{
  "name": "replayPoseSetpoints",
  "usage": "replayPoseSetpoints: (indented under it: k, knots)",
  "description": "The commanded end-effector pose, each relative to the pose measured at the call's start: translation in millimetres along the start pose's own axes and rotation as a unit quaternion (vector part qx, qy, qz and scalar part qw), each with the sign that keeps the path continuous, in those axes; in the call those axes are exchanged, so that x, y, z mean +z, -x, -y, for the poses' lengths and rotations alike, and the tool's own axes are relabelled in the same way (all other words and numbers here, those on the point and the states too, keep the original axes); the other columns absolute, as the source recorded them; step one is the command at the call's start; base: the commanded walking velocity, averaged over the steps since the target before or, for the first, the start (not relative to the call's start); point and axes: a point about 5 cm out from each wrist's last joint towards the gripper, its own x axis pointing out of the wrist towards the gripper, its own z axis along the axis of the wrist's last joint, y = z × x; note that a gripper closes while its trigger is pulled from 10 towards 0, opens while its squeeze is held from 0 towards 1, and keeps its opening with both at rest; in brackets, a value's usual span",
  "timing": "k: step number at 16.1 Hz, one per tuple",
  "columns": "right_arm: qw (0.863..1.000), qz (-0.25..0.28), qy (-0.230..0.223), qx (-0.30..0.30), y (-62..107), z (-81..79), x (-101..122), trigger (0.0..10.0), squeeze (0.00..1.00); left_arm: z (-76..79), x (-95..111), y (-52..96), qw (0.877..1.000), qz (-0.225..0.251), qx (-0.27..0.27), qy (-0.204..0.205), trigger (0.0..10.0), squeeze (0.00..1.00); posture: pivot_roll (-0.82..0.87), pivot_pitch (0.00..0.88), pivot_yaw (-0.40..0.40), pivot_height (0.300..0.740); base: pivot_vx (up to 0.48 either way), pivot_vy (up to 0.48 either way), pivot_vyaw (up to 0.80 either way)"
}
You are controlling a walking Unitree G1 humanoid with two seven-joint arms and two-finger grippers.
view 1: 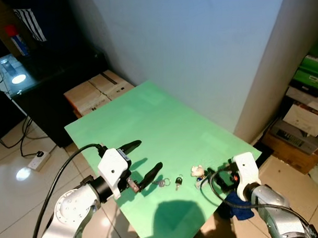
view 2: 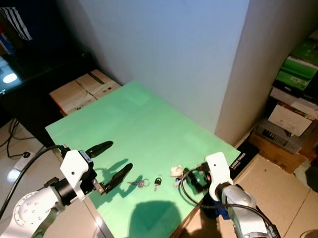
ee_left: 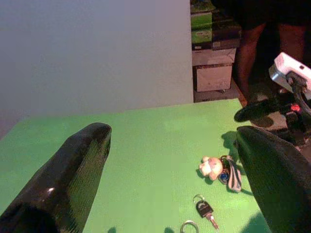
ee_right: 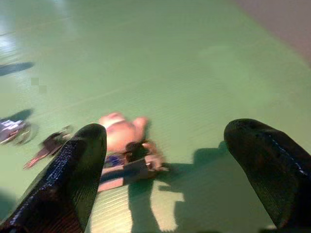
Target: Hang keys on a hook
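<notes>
Hovering over the green table (view 1: 159, 114), both your grippers gape empty.
Left gripper (view 1: 142, 159) lower left; keys (view 1: 171, 182) lower centre; right gripper (ee_right: 165, 160) beside keychain (view 1: 198, 172).

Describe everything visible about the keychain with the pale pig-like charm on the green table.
The keychain lies flat on the green table near its front edge, right of a loose black-headed key. It has a pale pink, rounded, plush-looking charm, a small blue piece and a dark striped strap bunched together. The open right gripper hovers beside it without touching; the open left gripper sits farther left.

No legible text, label or number on anything here
</notes>
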Motion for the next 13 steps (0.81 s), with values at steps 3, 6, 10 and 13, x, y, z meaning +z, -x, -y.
replayPoseSetpoints:
  k: [3,6,10,13]
  knots:
    - [0.999,0.001,0.035,0.039,-1.4,4.3,0.6,10.0,0.00,-1.7,4.6,4.2,1.000,-0.003,-0.004,0.002,10.0,0.00,0.04,0.099,0.124,0.740,0.000,0.000,0.00]
    - [0.997,-0.007,0.059,0.044,-2.8,13.5,-1.7,10.0,0.00,-2.4,6.0,6.6,1.000,-0.007,-0.007,0.001,10.0,0.00,0.05,0.106,0.127,0.740,0.000,0.000,0.00]
    - [0.996,-0.018,0.063,0.067,-8.8,12.7,-5.0,10.0,0.00,-4.2,5.0,11.1,1.000,-0.015,-0.005,0.005,10.0,0.00,0.06,0.108,0.130,0.740,0.000,0.000,0.00]
    - [0.995,-0.014,0.059,0.085,-16.0,10.1,-2.5,10.0,0.00,-5.2,5.3,11.6,1.000,-0.017,-0.005,0.003,10.0,0.00,0.07,0.112,0.135,0.740,0.000,0.000,0.00]
